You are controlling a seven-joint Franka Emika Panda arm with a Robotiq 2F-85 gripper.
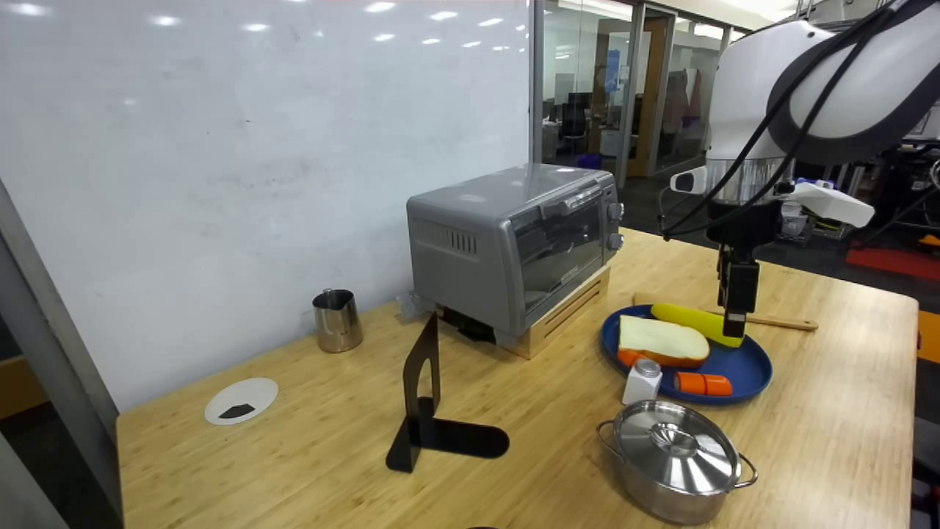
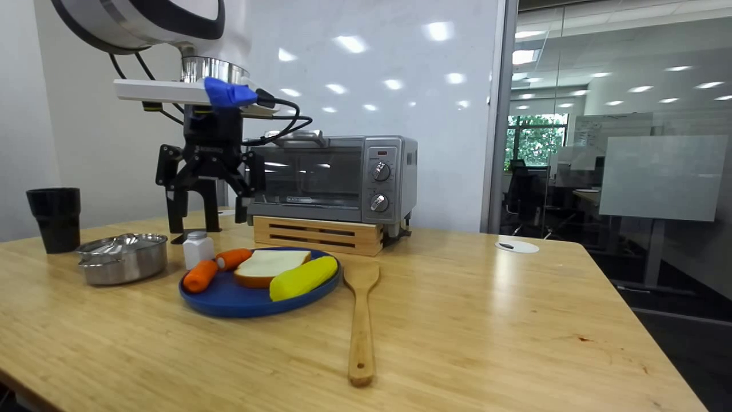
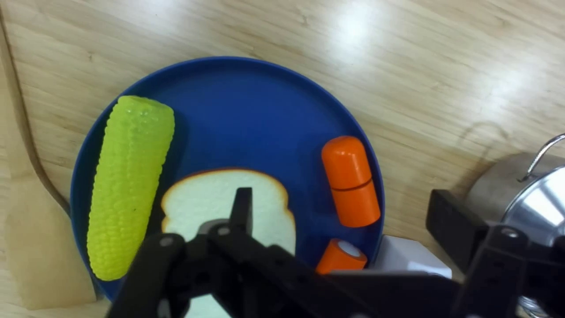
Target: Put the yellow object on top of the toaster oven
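Observation:
The yellow object is a toy corn cob [image 1: 690,321], also in an exterior view [image 2: 303,278] and the wrist view [image 3: 130,185]. It lies along the edge of a blue plate [image 3: 238,110]. The grey toaster oven [image 1: 470,250] stands on a slotted wooden base against the whiteboard, door shut; its front shows in an exterior view [image 2: 309,177]. Nothing is seen on its top. My gripper [image 3: 343,205] is open and empty above the plate, its fingers over the bread and beyond the plate's rim. It shows in both exterior views [image 1: 734,323] [image 2: 209,209], apart from the corn.
On the plate are a bread slice [image 1: 664,339] and orange carrot pieces [image 3: 352,181]. Around it stand a white shaker [image 2: 198,249], a lidded steel pot [image 1: 679,463] and a wooden spatula [image 2: 361,320]. A black bookend [image 1: 422,411], steel pitcher [image 1: 338,323] and black cup [image 2: 55,220] stand further off.

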